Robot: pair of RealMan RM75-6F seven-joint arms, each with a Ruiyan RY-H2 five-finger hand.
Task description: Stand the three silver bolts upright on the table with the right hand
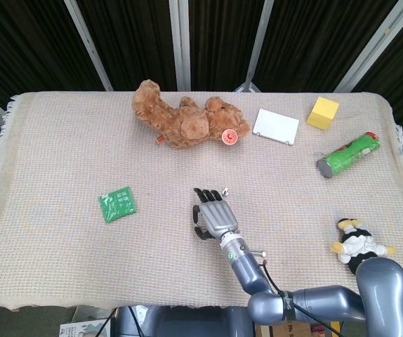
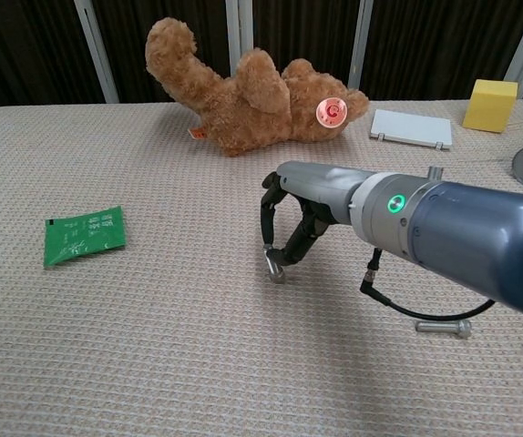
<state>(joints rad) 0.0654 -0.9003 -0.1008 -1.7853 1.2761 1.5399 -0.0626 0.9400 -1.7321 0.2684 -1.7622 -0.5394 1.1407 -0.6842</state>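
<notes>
The right hand reaches over the middle of the cloth-covered table, fingers bent down and pinching one silver bolt at their tips; the bolt is tilted, its lower end at the cloth. A second bolt lies flat at about 4 o'clock from the hand, beside the black cable under the forearm. A third bolt stands upright just past the fingertips at 12 o'clock in the head view. That makes three bolts.

One each of the rest: a brown teddy bear at 12 o'clock, a green packet at 9, a white box and a yellow block at 1 to 2, a green can at 2, and a penguin toy at 3 to 4.
</notes>
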